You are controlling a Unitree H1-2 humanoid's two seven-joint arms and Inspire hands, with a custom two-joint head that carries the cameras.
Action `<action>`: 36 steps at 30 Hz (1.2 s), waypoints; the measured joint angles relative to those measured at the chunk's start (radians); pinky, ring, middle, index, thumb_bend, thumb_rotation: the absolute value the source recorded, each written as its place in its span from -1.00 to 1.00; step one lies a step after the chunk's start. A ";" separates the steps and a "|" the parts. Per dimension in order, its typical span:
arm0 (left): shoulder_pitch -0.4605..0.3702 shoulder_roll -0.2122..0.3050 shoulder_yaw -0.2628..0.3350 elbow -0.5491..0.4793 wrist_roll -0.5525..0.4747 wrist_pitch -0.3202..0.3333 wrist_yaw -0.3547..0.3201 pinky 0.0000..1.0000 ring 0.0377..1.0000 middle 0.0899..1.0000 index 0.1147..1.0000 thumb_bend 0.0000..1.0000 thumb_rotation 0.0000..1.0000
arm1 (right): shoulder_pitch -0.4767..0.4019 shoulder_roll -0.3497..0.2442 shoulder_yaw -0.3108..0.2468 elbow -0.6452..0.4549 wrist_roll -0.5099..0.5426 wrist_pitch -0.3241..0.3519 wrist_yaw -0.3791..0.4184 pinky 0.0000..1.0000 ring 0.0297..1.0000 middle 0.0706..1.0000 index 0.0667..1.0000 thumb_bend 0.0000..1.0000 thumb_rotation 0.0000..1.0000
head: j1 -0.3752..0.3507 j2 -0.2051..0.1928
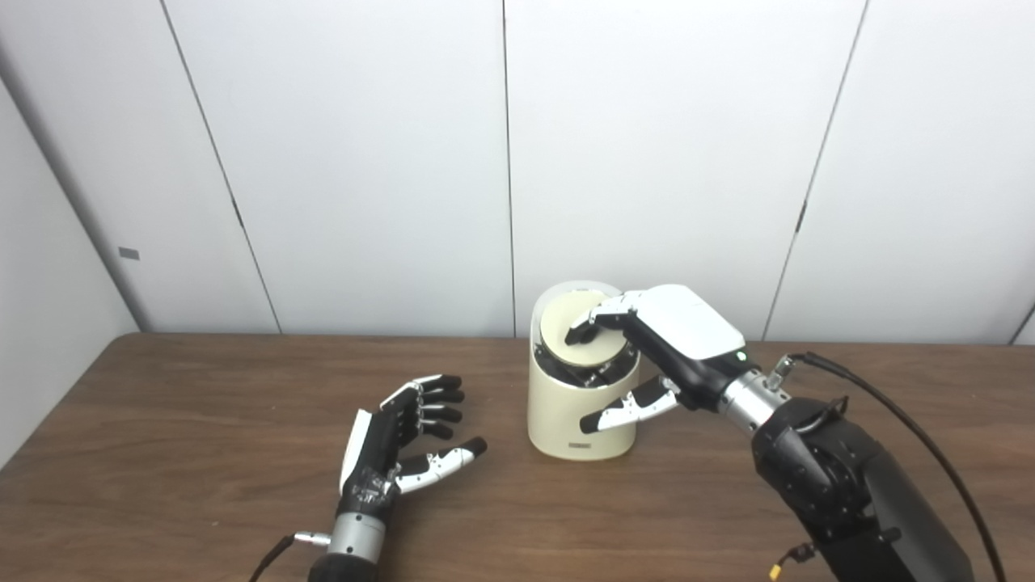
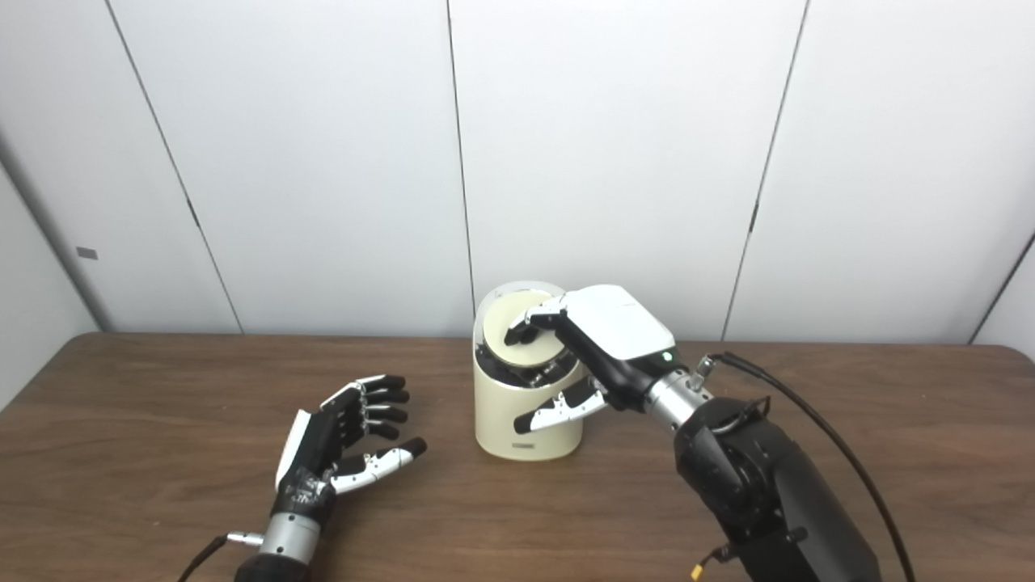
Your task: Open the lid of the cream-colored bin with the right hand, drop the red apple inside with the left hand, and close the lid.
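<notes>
Left eye view: the cream-colored bin [image 1: 579,404] stands upright near the far edge of the desk [image 1: 202,485], about midway along it. Its round lid [image 1: 580,330] is tilted into the mouth, with dark mechanism showing beneath its lower edge. The right hand [image 1: 659,347] lies over the bin from the right, fingertips [image 1: 584,327] resting on the lid face and the thumb hanging in front of the bin wall; it presses on the lid without gripping anything. The left hand [image 1: 404,440] rests toward the near edge, left of the bin and apart from it, fingers spread and empty. No red apple is visible anywhere on the desk; whether it lies inside the bin cannot be told.

Right eye view: the same layout, the bin [image 2: 525,412] a little further left in the picture. The lid [image 2: 524,323] looks like thin, stiff plastic on a pivot, so it probably swings under a light push; pressing near its rim, away from the pivot, should turn it most easily. The bin looks light and smooth-sided, so a hard shove could slide or tip it on the wood. The right hand [image 2: 602,343] covers the lid's right portion; the left hand [image 2: 344,444] lies open, palm turned inward.
</notes>
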 measured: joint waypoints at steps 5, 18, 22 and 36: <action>0.000 0.000 0.000 -0.001 0.004 0.004 0.000 0.13 0.25 0.34 0.36 0.40 -1.00 | 0.002 0.000 0.001 -0.013 -0.001 0.002 0.015 0.70 0.58 0.29 0.31 0.31 -0.22 | 0.000 0.002; 0.000 -0.001 0.001 -0.001 0.002 0.004 0.000 0.11 0.24 0.33 0.35 0.41 -1.00 | 0.011 0.003 0.003 -0.026 -0.016 0.023 0.029 0.48 0.56 0.28 0.31 0.30 -0.27 | 0.003 0.009; 0.001 -0.001 0.001 -0.003 0.002 0.006 0.000 0.12 0.24 0.33 0.35 0.40 -1.00 | 0.011 0.004 0.003 -0.026 -0.026 0.027 0.026 0.56 0.55 0.29 0.31 0.31 -0.28 | 0.002 0.011; 0.016 -0.001 0.004 -0.021 0.006 0.010 -0.001 0.12 0.23 0.32 0.34 0.37 -1.00 | 0.008 0.004 0.030 -0.061 -0.077 0.096 0.088 0.72 0.66 0.35 0.39 0.36 -0.13 | 0.003 0.015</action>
